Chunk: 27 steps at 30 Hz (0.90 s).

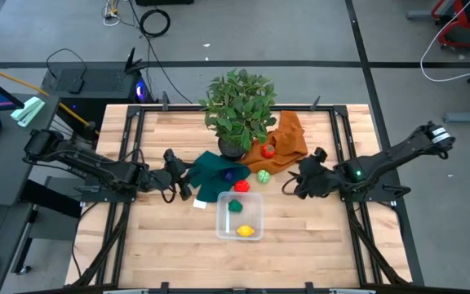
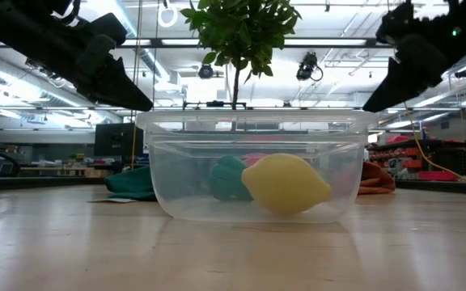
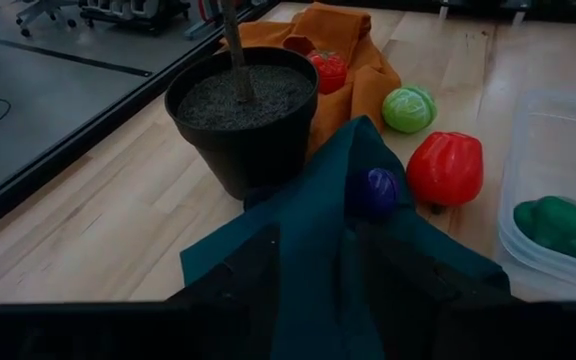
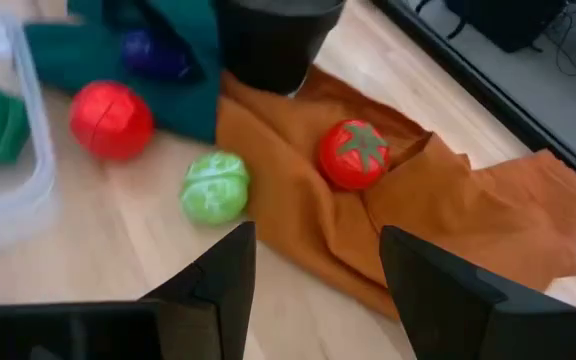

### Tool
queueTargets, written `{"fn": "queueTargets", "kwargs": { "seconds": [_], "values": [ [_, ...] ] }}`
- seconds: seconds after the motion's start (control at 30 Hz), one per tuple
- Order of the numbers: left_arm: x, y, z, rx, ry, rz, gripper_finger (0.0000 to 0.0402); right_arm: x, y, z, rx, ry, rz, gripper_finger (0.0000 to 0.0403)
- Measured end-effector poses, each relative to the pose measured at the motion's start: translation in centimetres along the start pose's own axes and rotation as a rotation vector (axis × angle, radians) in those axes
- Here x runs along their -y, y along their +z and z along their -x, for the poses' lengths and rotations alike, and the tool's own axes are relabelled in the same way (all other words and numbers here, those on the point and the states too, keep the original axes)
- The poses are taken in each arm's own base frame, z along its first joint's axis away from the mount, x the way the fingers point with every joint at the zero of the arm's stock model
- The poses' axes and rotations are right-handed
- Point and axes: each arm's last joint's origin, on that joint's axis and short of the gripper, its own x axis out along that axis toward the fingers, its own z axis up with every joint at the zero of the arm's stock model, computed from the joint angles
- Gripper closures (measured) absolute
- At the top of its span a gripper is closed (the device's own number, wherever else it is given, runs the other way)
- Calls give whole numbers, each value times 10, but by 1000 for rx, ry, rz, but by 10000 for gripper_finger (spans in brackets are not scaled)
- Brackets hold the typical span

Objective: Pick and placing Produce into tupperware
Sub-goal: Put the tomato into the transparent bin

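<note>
1. We take the tupperware (image 1: 240, 217) as our landmark: it sits on the wooden table (image 1: 153, 245), on the near side of the potted plant (image 1: 237, 110).
2. Inside the tupperware we see a yellow lemon (image 2: 286, 183) toward its near end and a green vegetable (image 1: 235, 206) toward the plant end.
3. A red pepper (image 1: 241, 186) lies just outside the tupperware's far rim, with a light green vegetable (image 1: 263, 175) a little past it toward the orange cloth (image 1: 288, 143).
4. A tomato (image 4: 354, 153) rests on the orange cloth, farther from the tupperware than the light green vegetable.
5. A dark green cloth (image 1: 212, 174) lies off the tupperware's far left corner; a small purple piece (image 3: 378, 190) sits on it.
6. Left gripper (image 1: 178, 184): off the tupperware's left side, above the dark green cloth. Its fingers (image 3: 248, 285) stand apart and pinch nothing.
7. Right gripper (image 1: 294, 186): off the tupperware's right side, near the edge of the orange cloth. Its fingers (image 4: 218, 280) are spread, nothing between them.
8. In the low view, both grippers hang above the tupperware's rim level, clear of it.
</note>
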Motion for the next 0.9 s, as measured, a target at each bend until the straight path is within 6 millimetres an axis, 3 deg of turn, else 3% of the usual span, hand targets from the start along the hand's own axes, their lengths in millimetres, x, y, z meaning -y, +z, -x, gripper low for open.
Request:
{"fn": "queueTargets", "kwargs": {
  "seconds": [0.17, 0.33, 0.9],
  "values": [
    [0, 1, 0, 4, 0, 2, 262, 15, -3, -12, 92, -19, -139, 227],
    [0, 1, 0, 5, 0, 0, 266, 30, 7, -27, 124, -92, -258, 227],
    [0, 1, 0, 4, 2, -5, 268, 110, 19, -71, -5, -37, -435, 227]
  ]
}}
